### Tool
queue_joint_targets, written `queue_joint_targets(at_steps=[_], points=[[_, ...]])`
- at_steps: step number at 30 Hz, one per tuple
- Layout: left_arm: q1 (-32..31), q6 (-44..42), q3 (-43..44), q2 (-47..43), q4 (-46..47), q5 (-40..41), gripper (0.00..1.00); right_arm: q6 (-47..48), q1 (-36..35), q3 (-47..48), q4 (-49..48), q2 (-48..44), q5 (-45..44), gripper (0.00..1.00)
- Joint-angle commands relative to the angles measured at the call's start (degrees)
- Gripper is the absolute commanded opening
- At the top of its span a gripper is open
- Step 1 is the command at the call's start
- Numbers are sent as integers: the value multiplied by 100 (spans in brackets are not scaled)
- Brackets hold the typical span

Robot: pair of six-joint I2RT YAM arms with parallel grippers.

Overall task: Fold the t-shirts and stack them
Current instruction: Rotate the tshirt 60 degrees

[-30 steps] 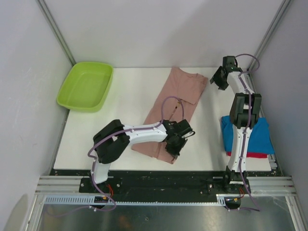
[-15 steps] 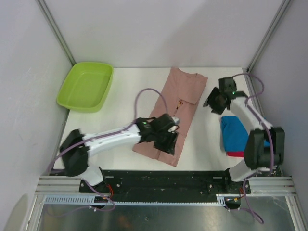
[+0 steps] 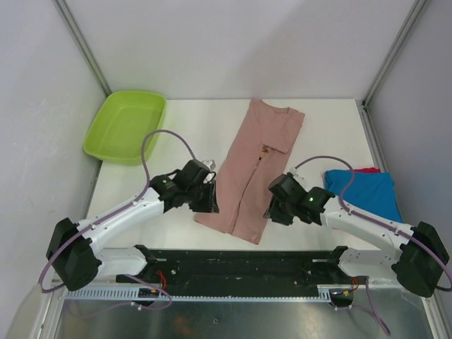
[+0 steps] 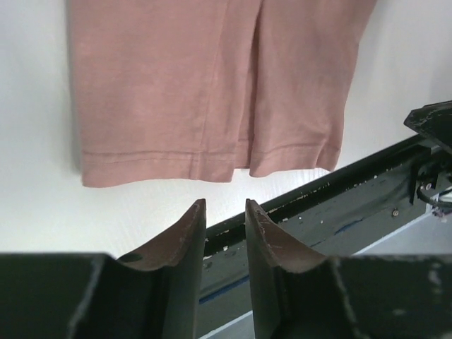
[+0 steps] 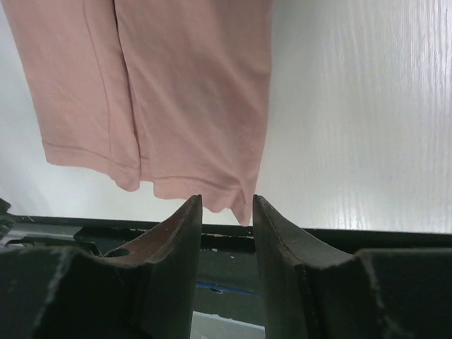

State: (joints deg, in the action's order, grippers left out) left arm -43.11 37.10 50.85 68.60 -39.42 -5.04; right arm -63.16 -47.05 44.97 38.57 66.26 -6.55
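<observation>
The dusty pink t-shirt (image 3: 258,166) lies folded into a long strip in the middle of the table, collar at the back and hem near the front edge. Its hem shows in the left wrist view (image 4: 212,92) and in the right wrist view (image 5: 183,92). My left gripper (image 3: 209,203) hovers at the hem's left side, open and empty (image 4: 224,205). My right gripper (image 3: 272,210) hovers at the hem's right corner, open and empty (image 5: 226,201). A folded blue t-shirt (image 3: 360,191) lies at the right on a red one (image 3: 369,170).
A lime-green plastic tub (image 3: 126,126) stands at the back left. The black front rail (image 3: 233,258) runs along the table's near edge, just below the pink hem. White walls close in the left, back and right sides.
My left gripper has moved left off the pink shirt to its left hem edge. My right arm has swung from the back right down to the hem's right corner.
</observation>
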Motion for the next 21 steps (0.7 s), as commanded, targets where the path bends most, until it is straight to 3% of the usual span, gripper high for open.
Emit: queue_joint_targets(at_steps=[1,10,21], points=[[-312,-283,37,258,232,-324,33,-1071,-453,-87,214,-176,-830,39],[-1306,-109,54,1186,790,-358,35,-1565,-695,-421,547,-635,-1181,39],[-1524,-68,174,2046,1190,-235,37,-1676,-693,-708,666,-1118,-1164,39]])
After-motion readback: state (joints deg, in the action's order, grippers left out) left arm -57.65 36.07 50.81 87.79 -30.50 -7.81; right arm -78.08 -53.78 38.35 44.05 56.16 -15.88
